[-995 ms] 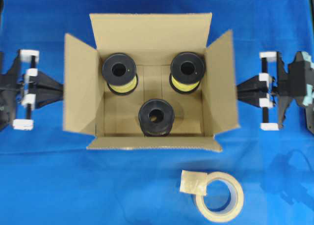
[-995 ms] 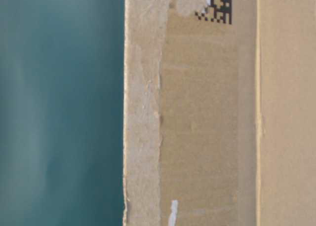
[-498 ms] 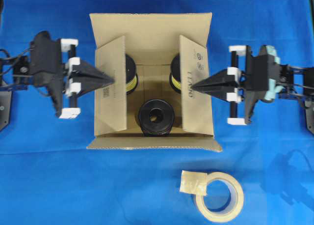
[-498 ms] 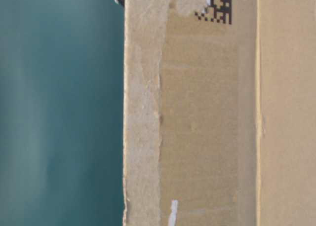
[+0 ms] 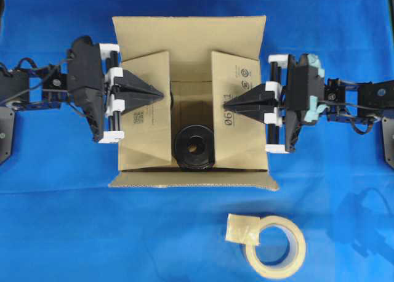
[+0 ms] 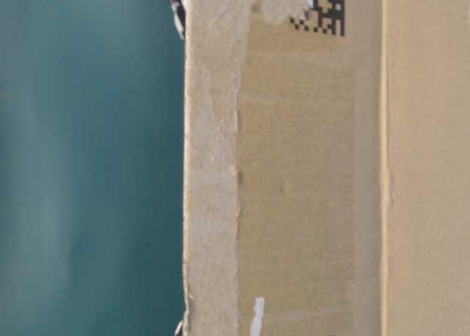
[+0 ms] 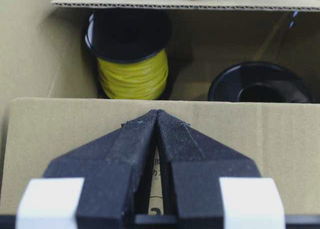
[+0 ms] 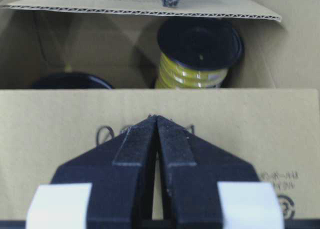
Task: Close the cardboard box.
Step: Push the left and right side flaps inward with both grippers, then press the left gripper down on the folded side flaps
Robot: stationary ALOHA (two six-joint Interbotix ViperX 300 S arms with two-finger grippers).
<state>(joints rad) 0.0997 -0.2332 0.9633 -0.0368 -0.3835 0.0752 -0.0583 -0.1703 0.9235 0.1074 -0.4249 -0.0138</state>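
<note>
Over cardboard box (image 5: 191,42): L fingers (image 5: 161,94) + R fingers (image 5: 226,105) pinched, facing inward.

from where i sit this reads as a robotics lab bench set up for packing trials: a blue cloth (image 5: 55,220) covers the whole work surface, with two black arms mounted at its left and right edges. a cardboard box (image 5: 191,36) holding black spools (image 5: 196,148) of yellow wire and a beige tape roll (image 5: 274,246) are the only goods laid out.
</note>
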